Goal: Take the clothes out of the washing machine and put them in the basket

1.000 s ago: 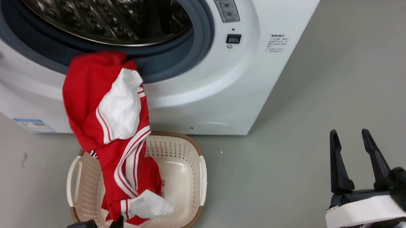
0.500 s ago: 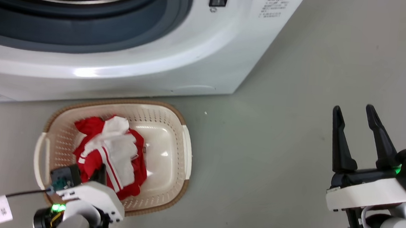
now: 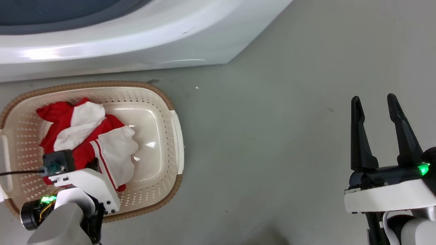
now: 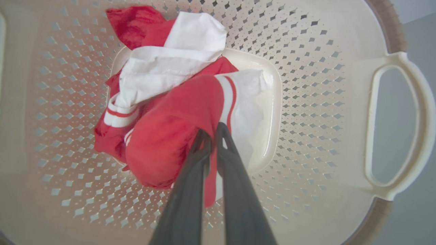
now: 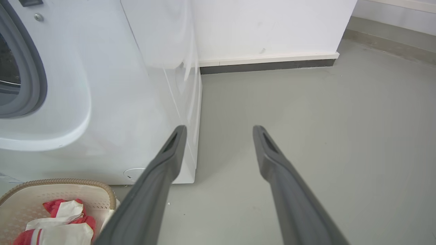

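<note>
In the head view you see the basket [image 3: 145,189] on the grey floor [image 3: 281,124] just in front of the washing machine [image 3: 130,40], with the clothes [image 3: 79,126] bunched in its left half. Your right gripper [image 3: 374,98] hovers over the floor well apart from the basket, its fingers spread and holding nothing. In the left wrist view your left gripper [image 4: 213,131] reaches down into the basket, pinched together on a red fold of the clothes beside a white stripe. In the right wrist view the two fingers stand wide apart, with the washing machine to their left and the basket's corner with the clothes at lower left.
</note>
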